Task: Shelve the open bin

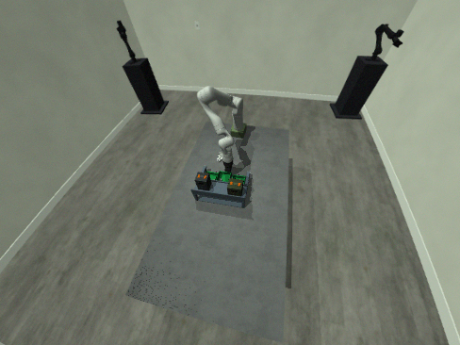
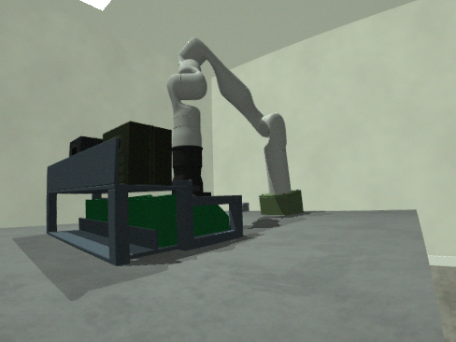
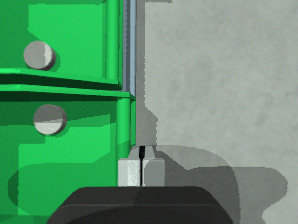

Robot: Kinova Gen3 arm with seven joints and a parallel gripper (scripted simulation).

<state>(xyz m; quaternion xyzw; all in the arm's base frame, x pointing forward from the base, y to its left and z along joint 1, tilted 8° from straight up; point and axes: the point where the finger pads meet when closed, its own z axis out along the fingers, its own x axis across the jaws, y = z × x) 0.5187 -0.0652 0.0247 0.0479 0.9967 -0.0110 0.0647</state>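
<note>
fingertips are pressed flat together with nothing between them, so the gripper is clenched and serving as a blunt pusher, not a clamp. in the wrist view they sit just beside the right wall of the green bin, near the middle of that wall; whether they actually touch it cannot be told. two grey round parts show inside the green compartments, so the contents look to be in place.

from the exterior view the arm stands upright with the gripper down at the far end of the shelf, and the green bin lies low inside the frame, under the top board. from above, green shows between two dark bins that stand on the shelf.

judging by this, the step in hand is the final push: the bin seems to be in the gap already and is being nudged home. the next move calls for a steady shove along the slot, keeping the closed fingers square on the bin's wall so they do not slip off it, until the bin sits behind the front lip.
</note>
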